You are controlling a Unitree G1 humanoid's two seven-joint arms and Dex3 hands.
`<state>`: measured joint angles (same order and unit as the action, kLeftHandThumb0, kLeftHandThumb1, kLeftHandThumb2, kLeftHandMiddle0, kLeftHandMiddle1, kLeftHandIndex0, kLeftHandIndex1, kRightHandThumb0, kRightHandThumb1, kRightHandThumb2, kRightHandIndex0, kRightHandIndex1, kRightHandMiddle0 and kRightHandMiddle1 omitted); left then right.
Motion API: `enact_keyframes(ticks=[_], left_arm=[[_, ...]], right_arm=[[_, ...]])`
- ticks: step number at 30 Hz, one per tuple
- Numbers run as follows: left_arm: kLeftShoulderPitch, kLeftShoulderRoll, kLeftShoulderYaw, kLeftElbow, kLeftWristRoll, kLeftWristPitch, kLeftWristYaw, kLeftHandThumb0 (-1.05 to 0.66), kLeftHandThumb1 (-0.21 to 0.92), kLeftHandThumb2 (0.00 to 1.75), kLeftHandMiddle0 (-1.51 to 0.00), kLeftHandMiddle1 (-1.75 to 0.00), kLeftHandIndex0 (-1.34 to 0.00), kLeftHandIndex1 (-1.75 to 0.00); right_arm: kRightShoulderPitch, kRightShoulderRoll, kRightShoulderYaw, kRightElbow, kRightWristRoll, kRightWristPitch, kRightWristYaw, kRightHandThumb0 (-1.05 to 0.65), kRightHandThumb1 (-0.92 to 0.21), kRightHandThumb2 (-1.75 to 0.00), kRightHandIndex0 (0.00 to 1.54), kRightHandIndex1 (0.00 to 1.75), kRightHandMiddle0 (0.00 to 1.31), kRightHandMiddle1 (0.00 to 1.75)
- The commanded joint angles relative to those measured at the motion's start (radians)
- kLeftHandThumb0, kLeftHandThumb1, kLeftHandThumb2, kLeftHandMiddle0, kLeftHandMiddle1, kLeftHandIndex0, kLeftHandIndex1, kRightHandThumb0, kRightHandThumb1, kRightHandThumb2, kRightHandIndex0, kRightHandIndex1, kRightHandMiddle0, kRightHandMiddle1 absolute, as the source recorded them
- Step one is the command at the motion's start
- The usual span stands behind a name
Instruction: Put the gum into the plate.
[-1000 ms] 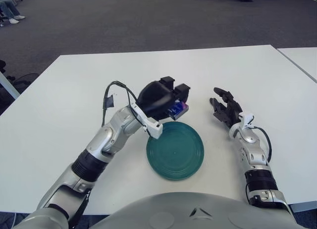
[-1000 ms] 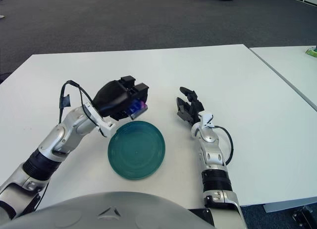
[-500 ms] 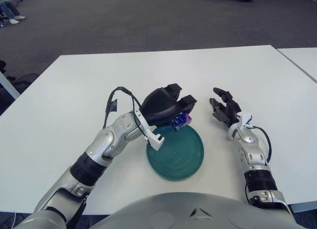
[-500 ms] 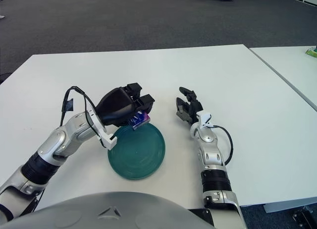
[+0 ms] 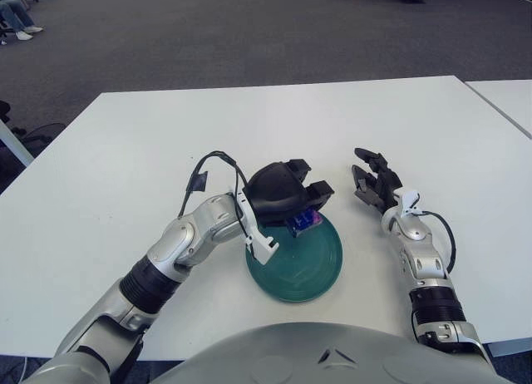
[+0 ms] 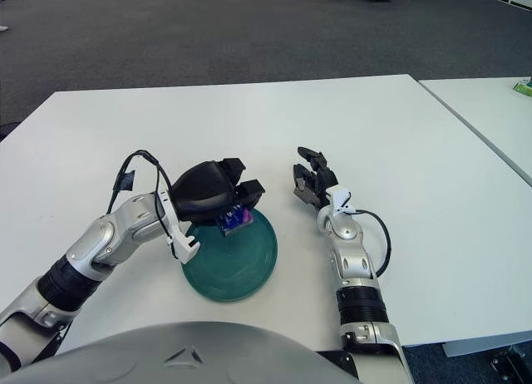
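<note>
step: placing | left hand (image 5: 287, 193) fingers clamp gum pack (image 5: 302, 221) low over green plate (image 5: 312, 263) far-left rim | next: lower, release | right hand (image 5: 378, 184) idle, fingers spread, right of plate on counter (image 5: 125, 151)

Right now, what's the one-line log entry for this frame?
left hand: holds gum over plate's far-left part | gum: not released | right hand: idle, right of plate

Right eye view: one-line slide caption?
Left hand holds the gum over the green plate's far rim; right hand idle to the right.
</note>
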<state>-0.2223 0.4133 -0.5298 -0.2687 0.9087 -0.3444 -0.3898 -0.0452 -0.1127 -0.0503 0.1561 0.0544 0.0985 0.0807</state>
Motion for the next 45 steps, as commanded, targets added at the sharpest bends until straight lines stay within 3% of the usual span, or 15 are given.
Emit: enact_keyframes(ticks=[1, 14, 22, 23, 24, 26, 28, 29, 30, 31, 35, 36, 37, 39, 45], left_arm=[[-0.004, 0.011, -0.001, -0.01, -0.038, 0.026, -0.077, -0.42, 0.54, 1.03, -1.06, -1.75, -0.44, -1.75], [-0.01, 0.033, -0.022, -0.008, -0.072, 0.01, -0.191, -0.41, 0.57, 0.99, -0.96, -1.75, -0.42, -1.75], [0.002, 0.042, -0.038, 0.077, -0.04, -0.062, -0.095, -0.44, 0.5, 1.09, -0.91, -1.75, -0.48, -1.75], [0.003, 0.042, -0.039, 0.087, -0.036, -0.068, -0.083, -0.57, 0.65, 0.92, -0.92, -1.75, -0.57, -1.75], [0.008, 0.041, -0.039, 0.093, -0.038, -0.067, -0.079, -0.62, 0.7, 0.87, -0.92, -1.75, -0.6, -1.75], [0.014, 0.04, -0.037, 0.095, -0.047, -0.063, -0.084, -0.82, 0.83, 0.79, -0.81, -1.75, -0.42, -1.66], [0.019, 0.039, -0.037, 0.095, -0.059, -0.06, -0.092, -0.91, 0.88, 0.78, -0.53, -1.75, -0.31, -1.6], [0.02, 0.038, -0.036, 0.095, -0.062, -0.06, -0.093, -0.95, 0.89, 0.78, -0.39, -1.63, -0.24, -1.56], [0.023, 0.04, -0.036, 0.096, -0.076, -0.065, -0.098, -0.96, 0.9, 0.78, -0.34, -1.59, -0.22, -1.54], [0.024, 0.041, -0.036, 0.097, -0.086, -0.069, -0.101, -0.99, 0.91, 0.79, -0.28, -1.35, -0.16, -1.49], [0.034, 0.046, -0.038, 0.104, -0.144, -0.091, -0.113, -1.04, 0.92, 0.8, -0.26, -0.76, -0.05, -1.28], [0.036, 0.048, -0.039, 0.102, -0.156, -0.094, -0.119, -1.04, 0.92, 0.81, -0.26, -0.7, -0.04, -1.25], [0.038, 0.049, -0.039, 0.1, -0.164, -0.096, -0.124, -1.04, 0.92, 0.81, -0.25, -0.57, -0.03, -1.0], [0.041, 0.052, -0.04, 0.088, -0.183, -0.1, -0.137, -1.05, 0.92, 0.82, -0.27, -0.33, -0.01, -0.71], [0.032, 0.075, -0.017, 0.02, -0.262, -0.107, -0.194, -1.05, 0.92, 0.78, -0.1, -0.05, 0.0, -0.21]], right_arm=[[0.025, 0.025, -0.017, -0.001, 0.035, 0.059, 0.0, -0.57, -0.92, -0.76, 0.41, 0.02, 0.0, 0.61], [0.033, 0.033, -0.008, -0.028, 0.014, 0.083, -0.026, -0.53, -0.92, -0.74, 0.46, 0.03, 0.0, 0.73], [0.038, 0.041, -0.018, -0.03, 0.041, 0.067, -0.012, -0.52, -0.92, -0.74, 0.46, 0.02, 0.02, 0.77], [0.039, 0.042, -0.02, -0.03, 0.046, 0.066, -0.009, -0.52, -0.92, -0.74, 0.45, 0.02, 0.02, 0.77], [0.041, 0.043, -0.021, -0.03, 0.05, 0.063, -0.006, -0.52, -0.92, -0.74, 0.45, 0.01, 0.02, 0.77], [0.045, 0.042, -0.021, -0.03, 0.049, 0.055, -0.004, -0.53, -0.92, -0.74, 0.43, 0.01, 0.01, 0.78], [0.047, 0.037, -0.017, -0.03, 0.042, 0.051, -0.003, -0.55, -0.92, -0.75, 0.41, 0.0, 0.0, 0.78], [0.048, 0.035, -0.015, -0.03, 0.038, 0.05, -0.002, -0.56, -0.92, -0.76, 0.4, 0.0, 0.0, 0.78], [0.048, 0.03, -0.01, -0.03, 0.03, 0.049, -0.002, -0.56, -0.92, -0.76, 0.39, 0.0, 0.0, 0.78], [0.049, 0.027, -0.006, -0.03, 0.023, 0.048, -0.002, -0.57, -0.92, -0.77, 0.38, 0.0, 0.0, 0.76], [0.051, 0.015, 0.005, -0.033, 0.003, 0.048, -0.002, -0.58, -0.92, -0.79, 0.36, 0.0, 0.0, 0.73], [0.052, 0.014, 0.007, -0.035, 0.002, 0.047, -0.002, -0.58, -0.92, -0.79, 0.36, 0.0, 0.0, 0.72], [0.052, 0.014, 0.008, -0.037, 0.001, 0.047, -0.001, -0.59, -0.92, -0.79, 0.36, 0.0, 0.0, 0.71], [0.05, 0.017, 0.004, -0.035, 0.005, 0.046, -0.002, -0.59, -0.92, -0.78, 0.36, 0.0, 0.0, 0.71], [0.039, 0.023, -0.012, -0.009, 0.018, 0.037, -0.006, -0.59, -0.92, -0.78, 0.36, 0.0, 0.0, 0.75]])
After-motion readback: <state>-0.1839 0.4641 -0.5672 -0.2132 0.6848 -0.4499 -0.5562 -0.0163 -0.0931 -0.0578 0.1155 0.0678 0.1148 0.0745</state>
